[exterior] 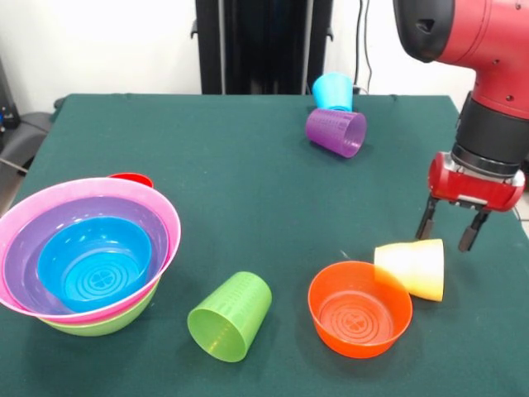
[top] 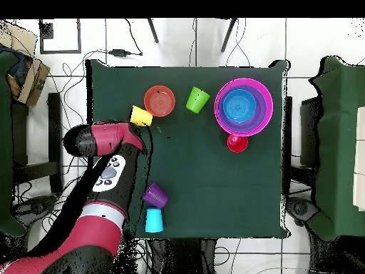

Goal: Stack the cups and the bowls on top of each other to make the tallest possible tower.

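Observation:
At the left stands the tower (exterior: 87,256) (top: 244,107): a blue bowl nested in a purple one, in a pink one, on a lime green bowl. The orange bowl (exterior: 359,308) (top: 159,100) sits upright near the front right. Against its right side lies the pale yellow cup (exterior: 411,268) (top: 141,115), on its side. A lime green cup (exterior: 230,316) (top: 197,99) lies on its side between tower and orange bowl. The purple cup (exterior: 336,131) (top: 155,195) and the light blue cup (exterior: 333,91) (top: 153,220) lie together at the far side. My gripper (exterior: 451,223) hangs open and empty just behind and above the yellow cup.
A small red round piece (exterior: 131,178) (top: 237,143) sits right behind the tower. The table (exterior: 248,207) is covered in dark green cloth. In the overhead view the red arm (top: 107,139) hides my gripper, and chairs stand round the table.

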{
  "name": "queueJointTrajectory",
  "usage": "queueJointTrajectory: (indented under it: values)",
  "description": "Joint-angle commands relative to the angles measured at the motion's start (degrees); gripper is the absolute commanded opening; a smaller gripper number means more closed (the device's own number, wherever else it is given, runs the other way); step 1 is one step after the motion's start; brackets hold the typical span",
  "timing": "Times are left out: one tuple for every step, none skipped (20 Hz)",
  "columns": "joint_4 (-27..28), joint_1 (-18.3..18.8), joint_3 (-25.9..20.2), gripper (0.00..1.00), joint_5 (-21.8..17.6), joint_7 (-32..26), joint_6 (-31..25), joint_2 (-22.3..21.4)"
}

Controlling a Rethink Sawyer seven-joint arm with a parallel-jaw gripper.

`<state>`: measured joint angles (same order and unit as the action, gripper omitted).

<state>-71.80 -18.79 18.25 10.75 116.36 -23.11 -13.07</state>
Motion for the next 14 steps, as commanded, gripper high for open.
queueJointTrajectory:
  values:
    - [1.9, 3.4, -5.7, 1.0, -0.4, 3.9, -3.1, -0.4]
    - [1.8, 3.7, -5.9, 1.0, -0.5, 3.8, -3.0, -0.4]
    - [1.9, 3.7, -5.9, 1.0, -0.6, 3.7, -2.7, -0.3]
    - [1.6, 3.9, -6.1, 1.0, -0.6, 3.7, -2.6, -0.5]
    - [1.6, 4.0, -6.2, 1.0, -0.7, 3.6, -2.3, -0.5]
    - [1.5, 4.2, -6.4, 1.0, -0.8, 3.5, -2.3, -0.6]
    - [1.5, 4.3, -6.5, 1.0, -0.9, 3.4, -2.1, -0.5]
    - [1.6, 4.4, -6.5, 1.0, -0.9, 3.4, -2.0, -0.5]
    - [1.7, 4.4, -6.5, 1.0, -1.0, 3.3, -2.0, -0.4]
    - [1.6, 4.5, -6.5, 1.0, -1.1, 3.2, -1.9, -0.4]
    - [1.6, 4.4, -6.5, 1.0, -1.1, 3.2, -1.9, -0.4]
    - [1.5, 4.5, -6.5, 1.0, -1.2, 3.2, -1.9, -0.5]
    - [1.6, 4.5, -6.5, 1.0, -1.2, 3.2, -1.9, -0.5]
    - [1.6, 4.5, -6.5, 1.0, -1.3, 3.2, -1.8, -0.5]
